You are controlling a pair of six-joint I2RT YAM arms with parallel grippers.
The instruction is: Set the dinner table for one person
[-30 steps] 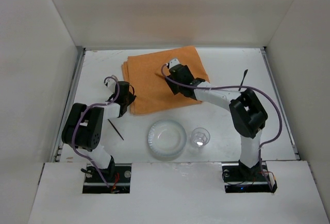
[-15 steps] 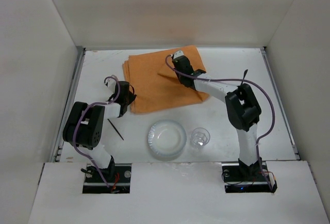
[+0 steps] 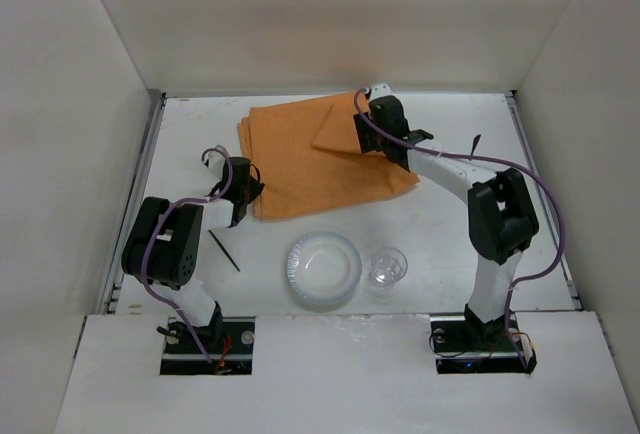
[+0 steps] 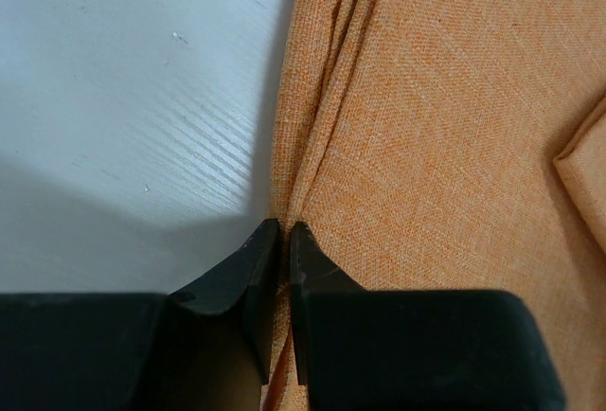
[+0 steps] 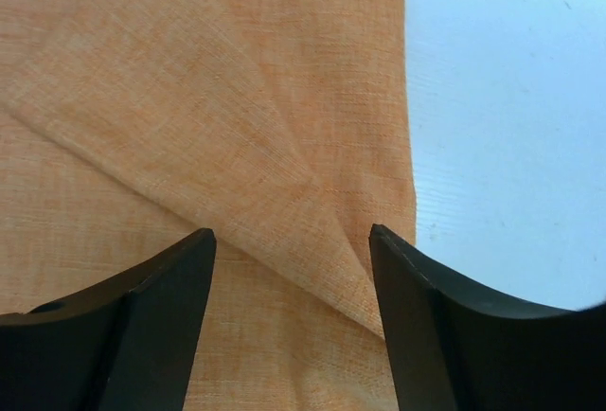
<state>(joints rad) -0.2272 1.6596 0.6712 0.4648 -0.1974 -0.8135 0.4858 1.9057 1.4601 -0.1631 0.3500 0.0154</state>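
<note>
White dinner table [image 3: 560, 244] fills the box, orange placemat [image 3: 300, 169] at its back. I think I'm flattening it: left gripper [image 4: 284, 233] pinches its edge, right gripper [image 5: 292, 241] is wide open over a folded corner [image 5: 284, 146] to grab next.

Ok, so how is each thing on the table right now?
Orange rectangular cloth placemat: lying folded, one corner flipped over.
Left end effector: shut on the placemat's edge.
Right end effector: open above the placemat.
Clear round plastic plate: upright, empty.
Clear plastic cup: upright, empty.
</note>
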